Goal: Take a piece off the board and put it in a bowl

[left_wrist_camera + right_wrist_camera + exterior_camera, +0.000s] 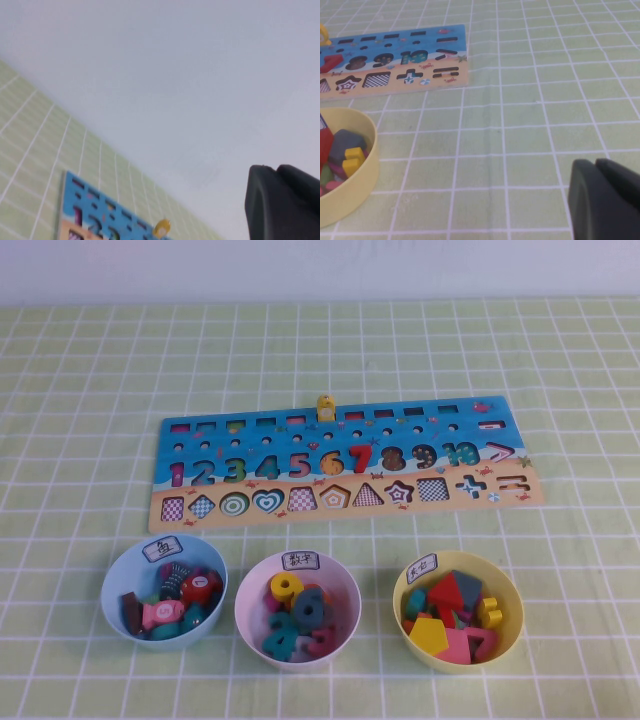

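The small yellow piece [325,407] stands upright in the middle of the board's far edge. It also shows in the left wrist view [161,228] and the right wrist view [324,34]. The board [440,435] lies flat mid-table, blue above, tan below. The light blue bowl [112,590] with a white label sits front left, holding several toy pieces. Neither gripper shows in the high view. My left gripper [276,169] is shut and empty, raised well back from the board. My right gripper [595,162] is shut and empty, low over the cloth to the right of the yellow bowl.
A pink bowl [350,590] of numbers sits front centre. A yellow bowl [515,625] of shapes sits front right and shows in the right wrist view [367,165]. A green checked cloth [580,390] covers the table. A pale wall runs behind it.
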Available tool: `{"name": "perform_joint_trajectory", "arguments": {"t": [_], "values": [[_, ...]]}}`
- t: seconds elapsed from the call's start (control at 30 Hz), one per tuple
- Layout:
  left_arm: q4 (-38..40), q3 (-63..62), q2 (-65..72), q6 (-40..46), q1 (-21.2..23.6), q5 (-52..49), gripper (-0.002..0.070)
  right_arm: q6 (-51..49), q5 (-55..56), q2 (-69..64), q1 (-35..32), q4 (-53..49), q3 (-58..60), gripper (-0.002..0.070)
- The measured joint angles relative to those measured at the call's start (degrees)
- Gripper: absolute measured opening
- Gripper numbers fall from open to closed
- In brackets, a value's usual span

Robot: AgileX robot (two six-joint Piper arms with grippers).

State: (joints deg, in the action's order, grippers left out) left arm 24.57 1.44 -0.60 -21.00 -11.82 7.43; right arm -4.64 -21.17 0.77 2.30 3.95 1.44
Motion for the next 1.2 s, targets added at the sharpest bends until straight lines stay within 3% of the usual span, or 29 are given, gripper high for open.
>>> {"name": "perform_joint_trajectory", "arguments": {"t": [0.33,0.53,0.73,0.87,1.07,1.2], "values": [[0.0,0.0,0.0,0.0,0.0,13.09,-0.0003,0.0,0.0,0.0,0.0,0.0,0.0,-0.0017],[0.11,0.0,0.0,0.15,0.0,15.45,-0.0003,0.0,0.0,0.0,0.0,0.0,0.0,-0.0017],[-1.61,-8.86,4.59,13.28,0.0,-9.25,-0.0003,0.0,0.0,0.0,0.0,0.0,0.0,-0.0017],[-4.87,-20.66,17.23,19.08,0.0,-21.47,-0.0003,0.0,0.0,0.0,0.0,0.0,0.0,-0.0017],[-16.23,-44.29,40.85,24.57,0.0,-48.09,-0.0003,0.0,0.0,0.0,0.0,0.0,0.0,-0.0017],[-17.87,-57.54,55.46,29.82,-0.04,-57.13,-0.0003,0.0,0.0,0.0,0.0,0.0,0.0,-0.0017]]}}
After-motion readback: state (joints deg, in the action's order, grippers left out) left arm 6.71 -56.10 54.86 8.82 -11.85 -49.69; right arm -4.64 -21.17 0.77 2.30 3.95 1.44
